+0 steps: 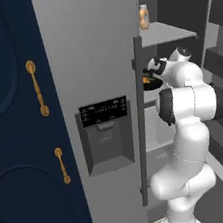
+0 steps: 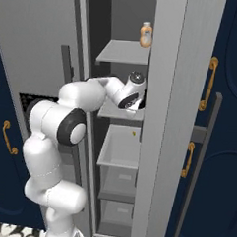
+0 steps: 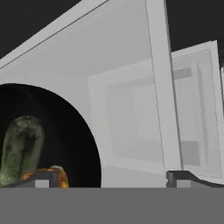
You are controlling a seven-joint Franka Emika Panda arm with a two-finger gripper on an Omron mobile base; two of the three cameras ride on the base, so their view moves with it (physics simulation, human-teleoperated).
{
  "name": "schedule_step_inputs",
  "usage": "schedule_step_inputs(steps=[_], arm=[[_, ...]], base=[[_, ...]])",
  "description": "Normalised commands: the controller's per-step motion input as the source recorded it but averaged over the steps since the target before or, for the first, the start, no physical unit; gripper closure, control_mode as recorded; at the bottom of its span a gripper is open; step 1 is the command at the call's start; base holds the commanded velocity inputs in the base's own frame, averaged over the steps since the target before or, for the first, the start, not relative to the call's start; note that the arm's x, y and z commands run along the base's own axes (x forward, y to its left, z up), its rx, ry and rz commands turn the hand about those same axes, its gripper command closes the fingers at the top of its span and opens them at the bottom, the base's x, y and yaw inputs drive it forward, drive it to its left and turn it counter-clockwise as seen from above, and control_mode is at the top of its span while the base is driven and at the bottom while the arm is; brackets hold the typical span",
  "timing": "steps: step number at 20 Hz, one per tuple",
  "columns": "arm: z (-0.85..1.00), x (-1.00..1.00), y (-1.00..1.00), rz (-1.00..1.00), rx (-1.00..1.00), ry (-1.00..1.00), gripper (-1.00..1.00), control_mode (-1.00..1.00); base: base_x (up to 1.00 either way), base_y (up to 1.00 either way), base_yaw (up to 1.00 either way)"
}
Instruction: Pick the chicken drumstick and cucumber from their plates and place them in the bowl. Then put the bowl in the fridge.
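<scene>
No legible text, brand, number or sign in any view.

Fridge (image 1: 91,46) door: the dark dispenser panel (image 1: 103,111) carries rows of small pale marks, too small and blurred to read as characters.

Bottle (image 1: 143,17) on the shelf above and to the right of the dispenser panel: orange body with a paler band, possibly a label; nothing readable on it.
</scene>
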Motion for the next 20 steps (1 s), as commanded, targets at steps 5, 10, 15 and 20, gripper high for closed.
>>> schedule_step_inputs(steps=[5,10,15,20], arm=[[0.78,-0.97,0.04,0.01,0.00,-0.11,-1.00,-1.00],[0.65,-1.00,0.34,0.12,-0.03,0.00,-1.00,-1.00],[0.19,-1.00,0.46,0.13,-0.12,0.00,-1.00,-1.00],[0.00,-1.00,0.32,0.24,-0.31,-0.02,-1.00,-1.00]], base=[[0.00,0.00,0.00],[0.00,0.00,0.00],[0.00,0.00,0.00],[0.00,0.00,0.00]])
